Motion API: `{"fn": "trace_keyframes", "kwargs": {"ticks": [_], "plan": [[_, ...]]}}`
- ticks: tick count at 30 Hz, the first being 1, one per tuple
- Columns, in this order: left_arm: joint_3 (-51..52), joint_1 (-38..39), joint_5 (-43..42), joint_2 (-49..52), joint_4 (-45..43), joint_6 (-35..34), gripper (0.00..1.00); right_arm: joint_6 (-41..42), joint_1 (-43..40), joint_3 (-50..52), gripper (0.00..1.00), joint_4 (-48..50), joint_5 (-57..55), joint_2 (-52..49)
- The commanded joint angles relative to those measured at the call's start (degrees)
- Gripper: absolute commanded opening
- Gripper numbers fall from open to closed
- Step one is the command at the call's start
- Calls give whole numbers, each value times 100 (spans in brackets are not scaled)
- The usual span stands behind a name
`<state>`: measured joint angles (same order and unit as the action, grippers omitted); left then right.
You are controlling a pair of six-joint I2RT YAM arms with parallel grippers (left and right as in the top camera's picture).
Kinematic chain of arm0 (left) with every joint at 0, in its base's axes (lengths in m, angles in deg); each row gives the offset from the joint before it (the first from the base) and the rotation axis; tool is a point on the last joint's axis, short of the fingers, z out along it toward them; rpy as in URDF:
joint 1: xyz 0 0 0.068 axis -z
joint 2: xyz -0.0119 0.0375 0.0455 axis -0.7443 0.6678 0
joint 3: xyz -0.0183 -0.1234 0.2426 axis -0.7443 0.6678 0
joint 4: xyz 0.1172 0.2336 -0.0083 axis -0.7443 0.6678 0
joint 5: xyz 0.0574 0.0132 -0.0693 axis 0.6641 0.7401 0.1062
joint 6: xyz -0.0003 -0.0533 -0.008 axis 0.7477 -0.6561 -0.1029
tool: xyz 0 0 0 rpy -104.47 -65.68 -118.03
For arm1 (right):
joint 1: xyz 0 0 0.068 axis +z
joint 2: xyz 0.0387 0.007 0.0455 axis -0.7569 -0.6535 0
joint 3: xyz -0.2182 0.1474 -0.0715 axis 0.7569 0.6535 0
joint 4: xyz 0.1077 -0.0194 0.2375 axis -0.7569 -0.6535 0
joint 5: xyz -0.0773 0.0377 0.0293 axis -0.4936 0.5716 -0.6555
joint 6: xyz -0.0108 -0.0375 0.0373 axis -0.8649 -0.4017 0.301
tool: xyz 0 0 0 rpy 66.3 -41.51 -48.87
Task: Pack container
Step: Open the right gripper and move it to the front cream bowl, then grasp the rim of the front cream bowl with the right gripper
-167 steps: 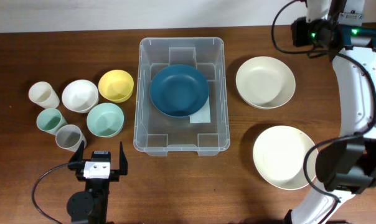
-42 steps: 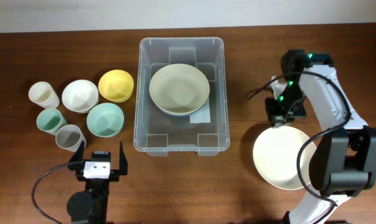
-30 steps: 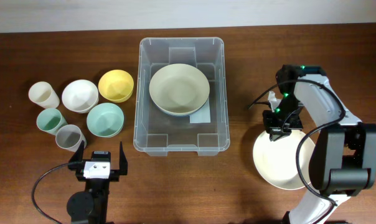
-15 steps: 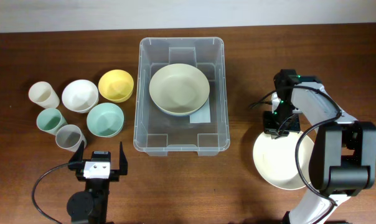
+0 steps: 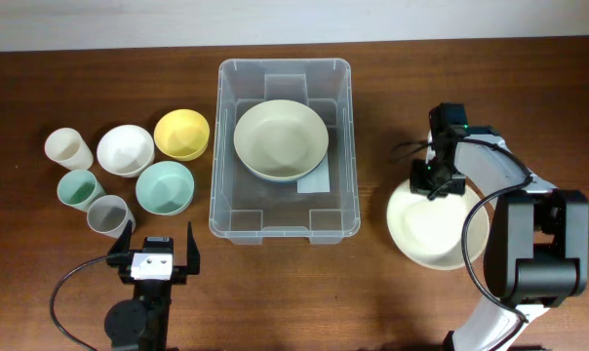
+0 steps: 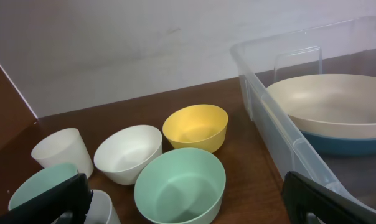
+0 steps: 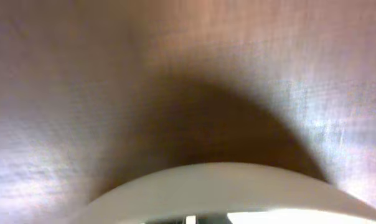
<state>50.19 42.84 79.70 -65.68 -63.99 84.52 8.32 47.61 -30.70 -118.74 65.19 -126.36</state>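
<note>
The clear container [image 5: 217, 146] stands mid-table with a white label [image 5: 315, 183]. Inside, a cream plate [image 5: 280, 138] lies on a blue plate [image 6: 343, 140]. The container's near wall [image 6: 263, 99] also shows in the left wrist view. My right gripper [image 5: 437, 184] sits on the far rim of a second cream plate [image 5: 429, 231] at the right. That rim fills the bottom of the right wrist view [image 7: 219, 186], and the fingers are hidden there. My left gripper [image 5: 158, 255] is open and empty near the front edge, with the bowls beyond it.
Left of the container are a yellow bowl [image 5: 181, 134], a white bowl [image 5: 125, 149] and a mint bowl [image 5: 165, 186]. A cream cup [image 5: 68, 148], a mint cup [image 5: 80, 187] and a grey cup [image 5: 107, 214] stand beside them. The right arm's cable loops near the plate.
One cream plate has gone from the table onto the blue plate in the container. My right gripper came down onto the second plate's rim, and that plate has shifted left and back.
</note>
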Motion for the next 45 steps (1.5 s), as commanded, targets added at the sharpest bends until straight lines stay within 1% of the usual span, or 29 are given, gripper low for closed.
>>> {"fn": "trace_keyframes", "kwargs": {"ticks": [1, 5, 9, 16, 21, 24, 26, 29, 32, 33, 34, 36, 38, 41, 43, 45], "plan": [[42, 22, -61, -44, -11, 72, 100, 35, -44, 39, 4, 546, -96, -9], [42, 22, -59, -44, -11, 72, 100, -35, -44, 39, 4, 1429, -138, -11], [42, 22, -61, -44, -11, 72, 100, -105, -46, 39, 4, 2103, -240, -11], [42, 22, -59, -44, -11, 72, 100, -116, -195, 15, 4, 2852, -184, 2], [42, 22, -61, -44, -11, 72, 100, -118, -483, -310, 4, 2763, 273, 59], [42, 22, -59, -44, -11, 72, 100, -127, -778, -636, 4, 2380, 590, 205], [42, 22, -59, -44, -11, 72, 100, -317, -1014, -861, 5, 2015, 584, 343], [42, 22, -61, -44, -11, 72, 100, -994, -1456, -1167, 13, 1469, 586, 573], [42, 22, -59, -44, -11, 72, 100, -1425, -1930, -1320, 20, 1060, 645, 769], [42, 22, -61, -44, -11, 72, 100, -1602, -2087, -1320, 32, 938, 811, 813], [42, 22, -59, -44, -11, 72, 100, -1799, -2304, -1320, 51, 745, 1169, 817], [42, 22, -61, -44, -11, 72, 100, -2015, -2542, -1296, 64, 498, 1685, 769], [42, 22, -61, -44, -11, 72, 100, -2118, -2721, -1292, 70, 275, 1967, 680], [42, 22, -61, -44, -11, 72, 100, -2181, -2883, -1290, 72, 26, 1982, 511], [42, 22, -61, -44, -11, 72, 100, -2411, -2916, -1290, 73, -120, 2074, 407], [42, 22, -61, -44, -11, 72, 100, -2872, -2914, -1290, 78, -280, 2428, 319]]}}
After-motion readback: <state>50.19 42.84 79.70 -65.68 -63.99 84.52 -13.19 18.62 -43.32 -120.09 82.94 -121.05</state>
